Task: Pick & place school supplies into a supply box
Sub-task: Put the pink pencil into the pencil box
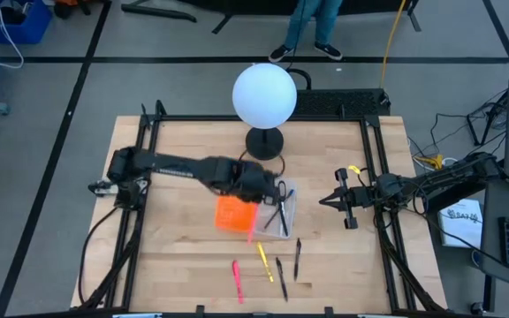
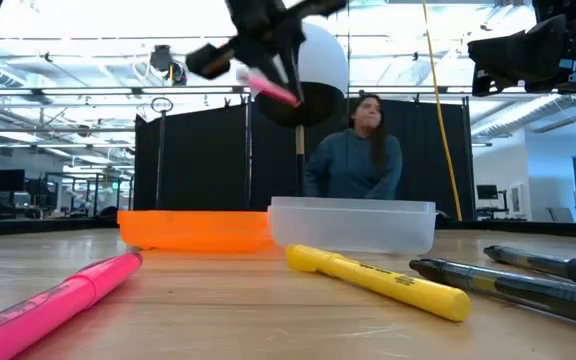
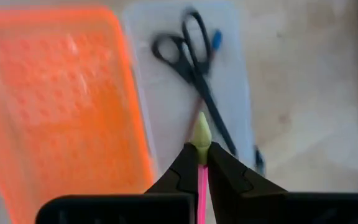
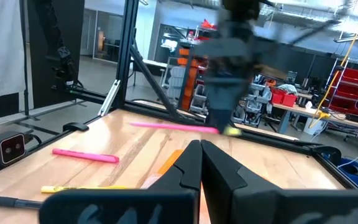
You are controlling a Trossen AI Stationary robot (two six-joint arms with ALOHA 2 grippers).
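My left gripper (image 1: pixel 262 188) hangs over the clear supply box (image 1: pixel 283 215) and is shut on a pink pen (image 2: pixel 271 88). Black scissors (image 3: pixel 194 62) lie inside the box, whose floor (image 3: pixel 173 106) shows in the left wrist view. The orange perforated piece (image 1: pixel 234 214) lies against the box's left side. On the table near the front edge lie a pink pen (image 1: pixel 237 278), a yellow pen (image 1: pixel 264 262) and two black pens (image 1: pixel 281 278) (image 1: pixel 298 258). My right gripper (image 1: pixel 330 200) waits shut, in the air to the right of the box. My left gripper pinches the pink pen between its two fingers near the yellow-green tip end (image 3: pixel 202 132), coming from above and pointing down. The tip pokes out just past the fingers and the pink shaft (image 4: pixel 173 126) sticks out the other way. The pen is lifted clear, above the box.
A white globe lamp (image 1: pixel 264 94) on a black base stands behind the box. A black frame (image 1: pixel 153 132) rims the table. A person (image 2: pixel 356 150) stands beyond the far edge. Bare wood lies left of the orange piece and along the right side.
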